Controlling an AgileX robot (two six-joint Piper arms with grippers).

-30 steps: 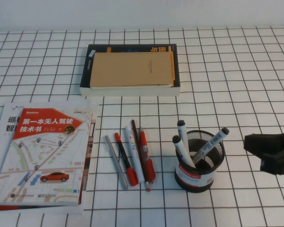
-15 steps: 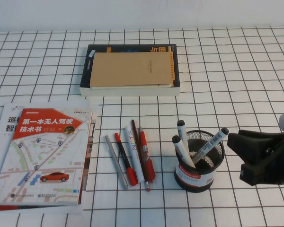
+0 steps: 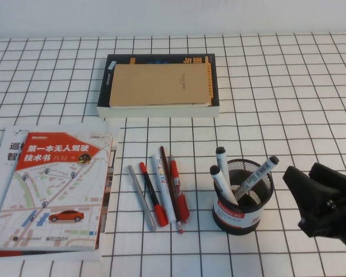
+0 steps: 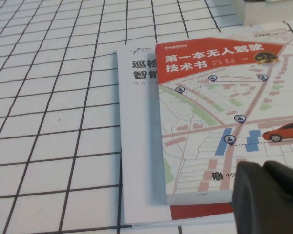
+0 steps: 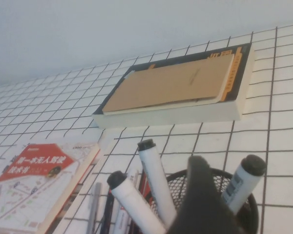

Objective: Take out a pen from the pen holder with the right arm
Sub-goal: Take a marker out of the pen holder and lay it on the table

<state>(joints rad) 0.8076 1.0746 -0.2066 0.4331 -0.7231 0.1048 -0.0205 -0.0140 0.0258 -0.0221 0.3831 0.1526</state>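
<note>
While beside pen holder [image 3: 235, 217], loose pens [image 3: 161, 195]

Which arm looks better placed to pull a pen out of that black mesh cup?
The right. Its open right gripper sits just beside the pen holder, while the left gripper hangs over the book, away from it.

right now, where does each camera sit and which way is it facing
High view: raised on the robot's side, angled down at the table; right end effector open beside the pen holder.
Left wrist view: low over the map-cover book; left end effector above it.
Right wrist view: close by the pen holder, facing the tan book; one finger shows.
High and right wrist views share the pen holder and tan book.
</note>
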